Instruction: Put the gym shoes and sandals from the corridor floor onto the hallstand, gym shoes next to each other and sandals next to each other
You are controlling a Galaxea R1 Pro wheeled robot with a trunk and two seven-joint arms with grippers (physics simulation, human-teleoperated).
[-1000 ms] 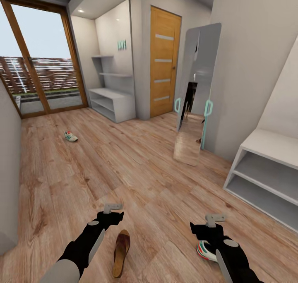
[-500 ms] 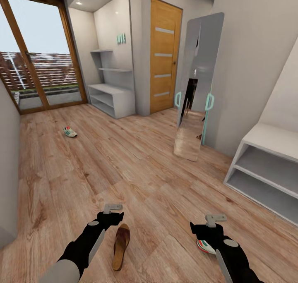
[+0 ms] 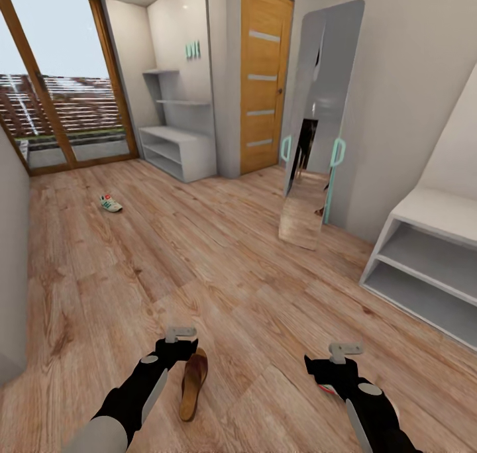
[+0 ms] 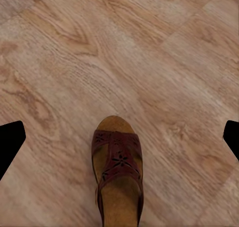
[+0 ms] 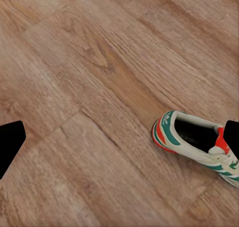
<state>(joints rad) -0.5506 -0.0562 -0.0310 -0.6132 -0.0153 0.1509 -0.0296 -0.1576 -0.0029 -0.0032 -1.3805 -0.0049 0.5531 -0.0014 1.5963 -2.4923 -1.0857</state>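
Note:
One dark brown sandal (image 3: pixel 192 383) lies on the corridor floor (image 3: pixel 218 267) just right of my left gripper (image 3: pixel 180 336). The left wrist view has that sandal (image 4: pixel 118 179) below and between the wide-apart black fingertips (image 4: pixel 10 142); this gripper is open and empty. A white gym shoe (image 5: pixel 196 143) with green stripes lies by my right gripper's fingertip (image 5: pixel 233 135); that gripper (image 3: pixel 344 351) is open and covers most of the shoe (image 3: pixel 325 389) in the head view. The other gym shoe (image 3: pixel 110 203) sits far off at the left. The hallstand (image 3: pixel 179 153) stands at the back wall.
A plain white two-shelf bench (image 3: pixel 434 218) lines the right wall. A tall leaning mirror (image 3: pixel 318 128) stands beside a wooden door (image 3: pixel 264 75). Glass sliding doors (image 3: pixel 56 82) close the far left end. A grey wall (image 3: pixel 12 241) runs along the left.
The whole picture has shifted as the camera moved; the near sandal and shoe now sit closer under my arms, the shoe more hidden. Both grippers keep their pose and stay open.

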